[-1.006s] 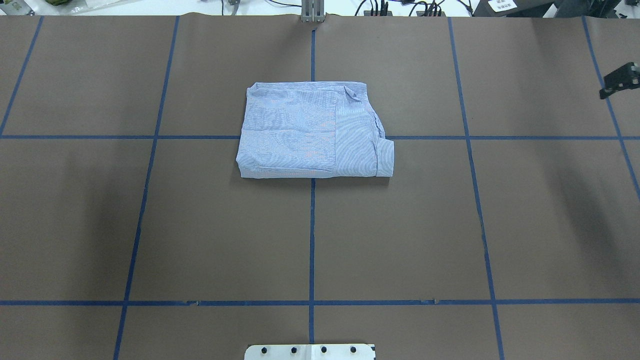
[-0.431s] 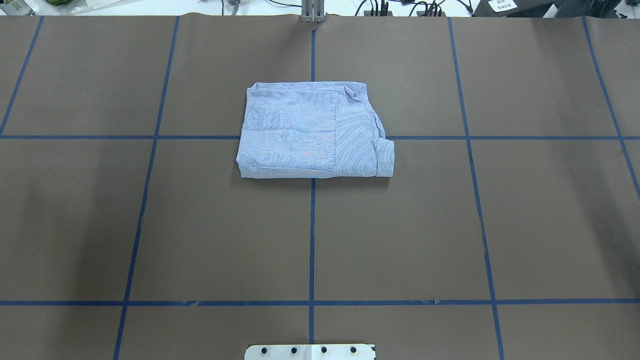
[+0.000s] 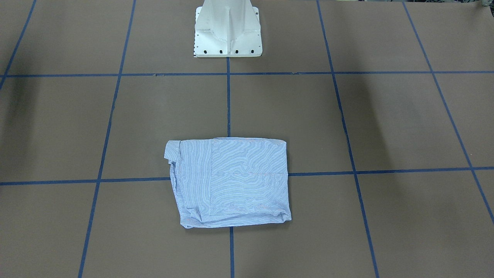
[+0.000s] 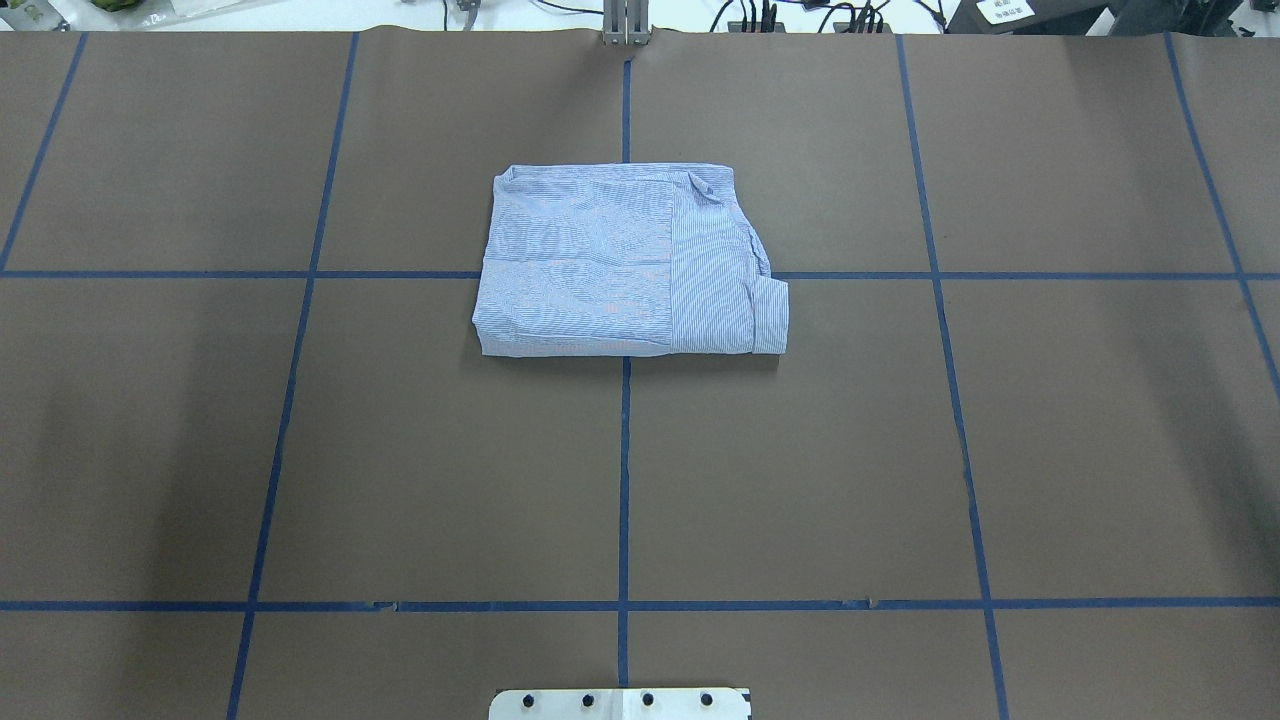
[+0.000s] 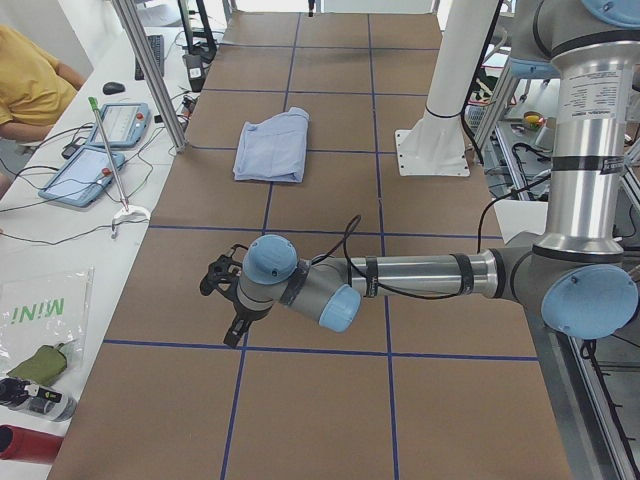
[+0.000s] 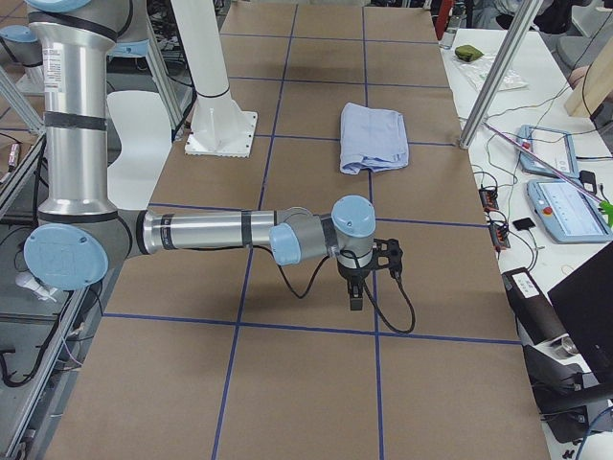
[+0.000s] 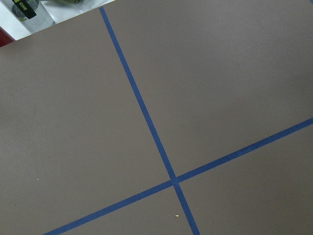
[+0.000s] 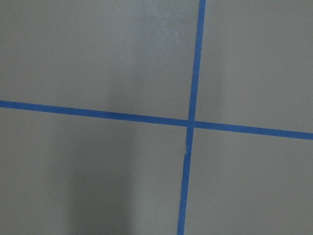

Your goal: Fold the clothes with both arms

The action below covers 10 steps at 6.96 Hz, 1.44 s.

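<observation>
We see the striped shirt [image 3: 235,181] lying folded into a compact, nearly rectangular bundle on the brown counter [image 3: 386,123]. It covers a crossing of the blue tape lines [image 3: 227,100]. On the left part of the bundle a narrower strip of fabric runs from top to bottom, and a small flap [image 3: 172,150] sticks out at the upper left corner. The lower edge is slightly wrinkled. At the top stands the white pedestal base [image 3: 227,34], well apart from the shirt.

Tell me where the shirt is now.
In the overhead view the folded shirt lies mid-table, straight ahead of the white pedestal base, astride the centre tape line.
</observation>
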### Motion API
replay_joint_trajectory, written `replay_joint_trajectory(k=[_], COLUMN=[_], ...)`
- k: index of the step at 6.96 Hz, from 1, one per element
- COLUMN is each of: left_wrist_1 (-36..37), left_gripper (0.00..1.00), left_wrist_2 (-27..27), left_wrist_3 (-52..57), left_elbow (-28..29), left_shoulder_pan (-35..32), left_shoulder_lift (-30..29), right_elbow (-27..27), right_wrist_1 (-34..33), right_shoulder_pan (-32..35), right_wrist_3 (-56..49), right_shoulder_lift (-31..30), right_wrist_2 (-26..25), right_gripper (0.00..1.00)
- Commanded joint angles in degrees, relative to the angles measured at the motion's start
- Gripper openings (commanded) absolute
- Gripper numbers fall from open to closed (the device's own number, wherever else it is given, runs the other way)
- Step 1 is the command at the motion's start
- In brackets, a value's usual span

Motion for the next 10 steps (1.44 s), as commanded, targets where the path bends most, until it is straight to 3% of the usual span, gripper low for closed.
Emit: replay_joint_trajectory(k=[1, 2, 3, 4, 10], left_wrist_1=[5.32, 12.34, 14.15, 14.16, 12.05], left_gripper=[1.0, 1.0, 1.0, 1.0, 1.0], left_wrist_2=[-0.05, 0.04, -0.13, -0.14, 0.3], left_wrist_3=[-1.15, -1.15, -1.06, -0.97, -0.44], left_elbow=[-4.04, -7.63, -8.97, -9.51, -9.51], left_shoulder_pan=[-0.04, -0.04, -0.04, 0.13, 0.13], left_shoulder_lift=[0.51, 0.51, 0.51, 0.69, 4.29], right_elbow=[0.38, 0.21, -0.75, -0.33, 3.1], right_wrist_1=[-5.42, -5.71, -5.71, -5.27, -4.83], right_shoulder_pan=[0.2, 0.2, 0.28, 0.29, 0.2], right_wrist_3=[-0.55, -0.47, -0.38, 0.15, 0.59], right_shoulder_lift=[2.49, 2.42, 2.42, 1.55, 0.75], right_wrist_2=[0.7, 2.97, 6.91, 7.03, -1.04], right_gripper=[1.0, 1.0, 1.0, 1.0, 1.0])
